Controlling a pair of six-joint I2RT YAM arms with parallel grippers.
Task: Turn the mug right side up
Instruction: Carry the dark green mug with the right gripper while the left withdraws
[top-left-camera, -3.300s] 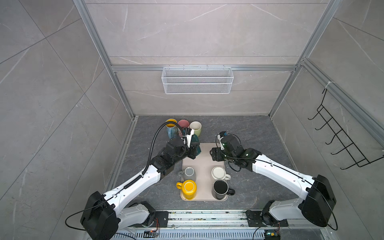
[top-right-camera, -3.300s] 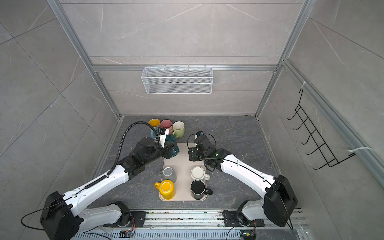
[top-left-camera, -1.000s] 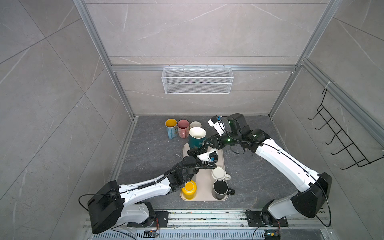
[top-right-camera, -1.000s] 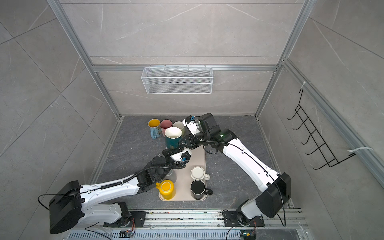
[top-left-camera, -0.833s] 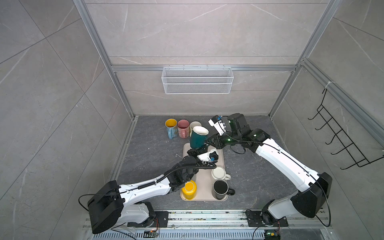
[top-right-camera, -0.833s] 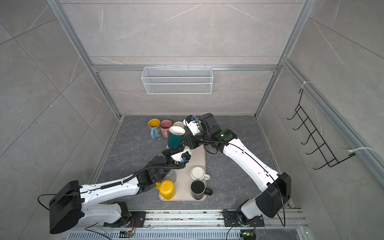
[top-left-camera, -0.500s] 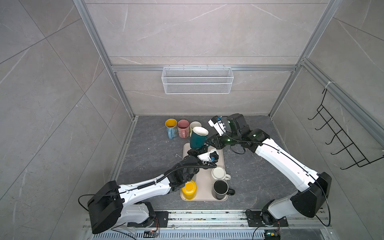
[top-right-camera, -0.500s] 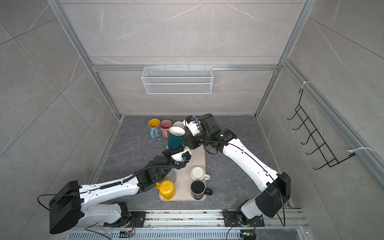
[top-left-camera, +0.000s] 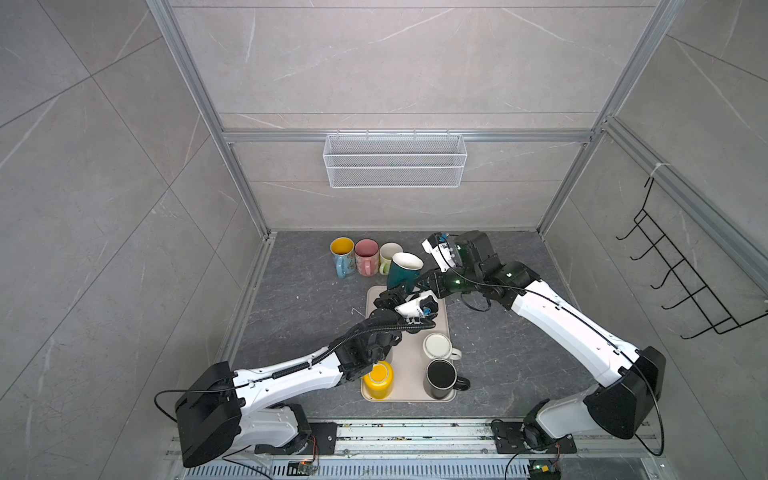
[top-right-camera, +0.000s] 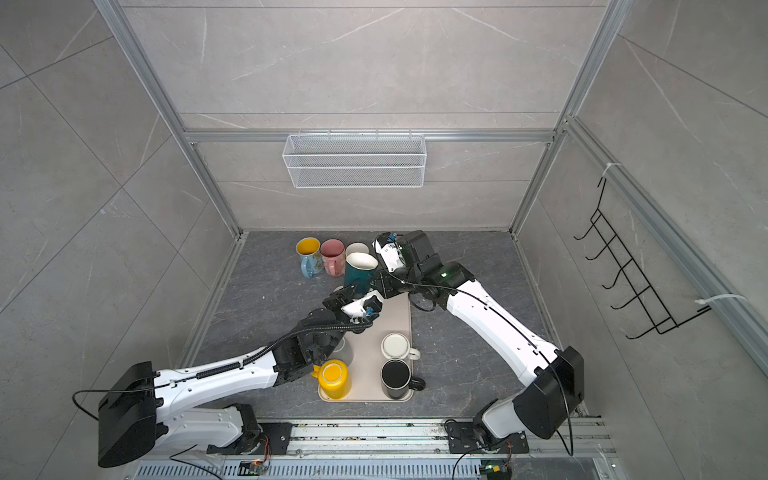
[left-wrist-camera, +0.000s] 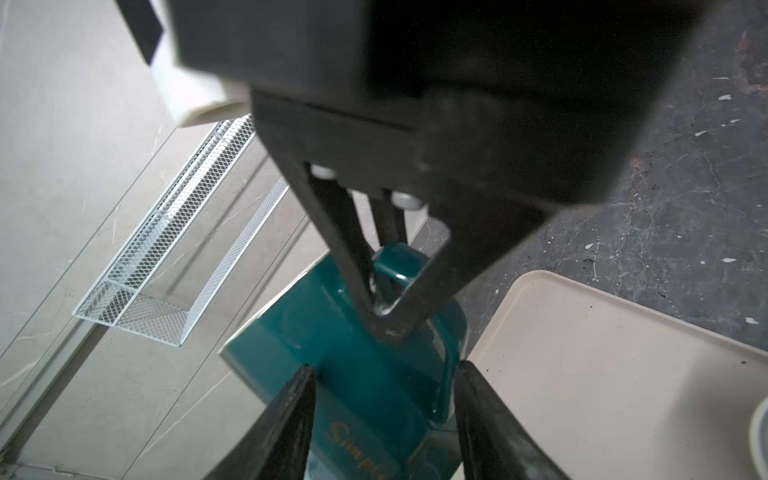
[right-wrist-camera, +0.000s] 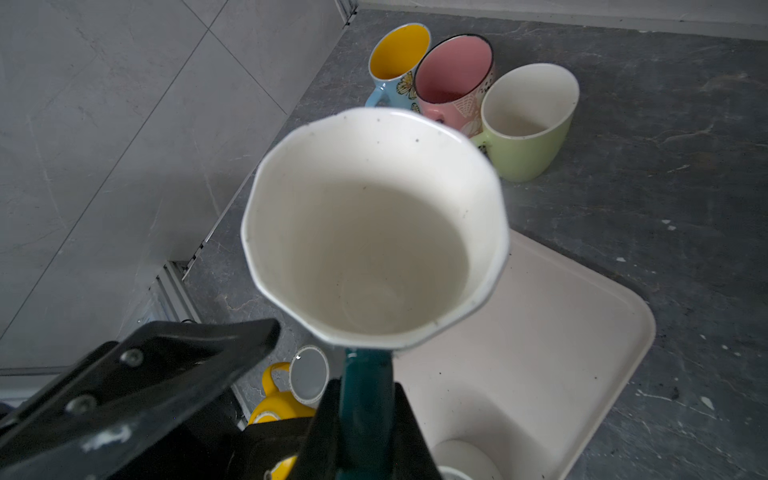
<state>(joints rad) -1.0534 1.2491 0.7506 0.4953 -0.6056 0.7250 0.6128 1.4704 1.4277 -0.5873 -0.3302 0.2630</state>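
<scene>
Plainly, in both top views a dark teal glazed ceramic mug with a white interior (top-left-camera: 405, 272) is seen mouth-up and slightly tilted over the far end of a beige plastic tray (top-left-camera: 411, 374), near a row of three upright mugs (top-left-camera: 365, 257). It is gripped at its handle by the right gripper (top-left-camera: 417, 282), and the left gripper (top-left-camera: 392, 297) is placed just below it. In the left wrist view, the left jaws are spread on either side of the mug's lower body; contact cannot be told. In the right wrist view, the handle is clamped between the closed right fingers (right-wrist-camera: 322, 436). The mug is judged stiff, fairly heavy, slippery and breakable, and best taken by the handle or across the wall.
</scene>
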